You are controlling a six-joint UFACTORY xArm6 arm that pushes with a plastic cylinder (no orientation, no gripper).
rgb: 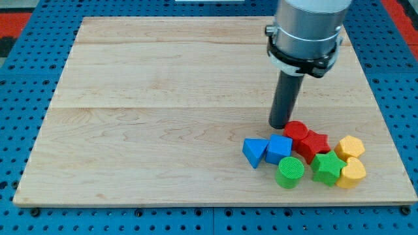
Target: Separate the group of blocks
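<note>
On a wooden board (163,117) laid over a blue pegboard table (26,78), eight blocks gathered at the view's bottom right. At the cluster's left, a blue triangular block (255,152), touching a blue cube-like block (279,149) just to its right. Below the cube, a green cylinder (290,172). At the top of the group, a red cylinder (296,131) with a red star-shaped block (314,145) pressed against its right side. Under the red star, a green star-shaped block (326,168). At the far right, a yellow hexagonal block (351,147) above a yellow heart-shaped block (353,173), the two close together. My tip (281,125) down on the board, just at the upper left of the red cylinder, touching it or nearly so. No fingers on this arm, only the dark rod under a grey cylindrical body (307,29).
</note>
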